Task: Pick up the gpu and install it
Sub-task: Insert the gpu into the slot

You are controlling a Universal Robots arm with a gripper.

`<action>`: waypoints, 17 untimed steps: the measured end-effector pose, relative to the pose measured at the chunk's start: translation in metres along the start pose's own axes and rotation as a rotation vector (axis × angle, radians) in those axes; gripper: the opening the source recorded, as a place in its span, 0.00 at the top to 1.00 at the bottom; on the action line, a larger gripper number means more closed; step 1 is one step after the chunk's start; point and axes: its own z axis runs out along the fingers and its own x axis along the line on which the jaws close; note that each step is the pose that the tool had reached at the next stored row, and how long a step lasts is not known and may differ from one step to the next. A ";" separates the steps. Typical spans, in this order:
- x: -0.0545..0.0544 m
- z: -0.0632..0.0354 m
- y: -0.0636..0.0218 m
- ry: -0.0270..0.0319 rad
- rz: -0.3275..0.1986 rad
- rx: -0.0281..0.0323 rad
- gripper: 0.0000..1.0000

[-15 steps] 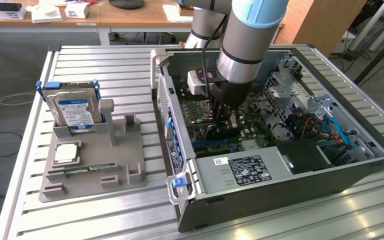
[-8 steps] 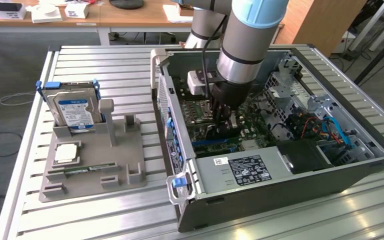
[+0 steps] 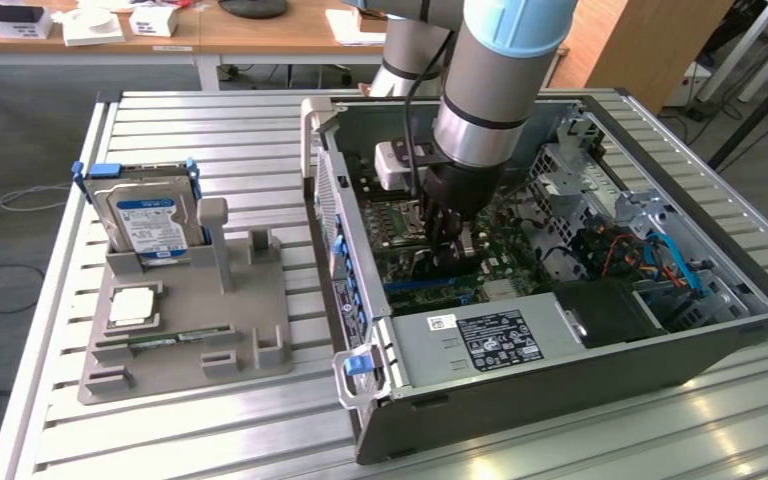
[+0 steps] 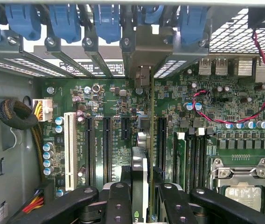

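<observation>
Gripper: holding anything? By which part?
The gpu, edge-on between the fingers, pinched across its flat faces at the top edge, away from its bracket, down inside the case.

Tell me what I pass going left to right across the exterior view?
Hard drive → blue latch → claw gripping the gpu → blue cables.
</observation>
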 end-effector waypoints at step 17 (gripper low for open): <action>0.000 0.0007 0.0000 0.0000 0.000 0.0000 0.73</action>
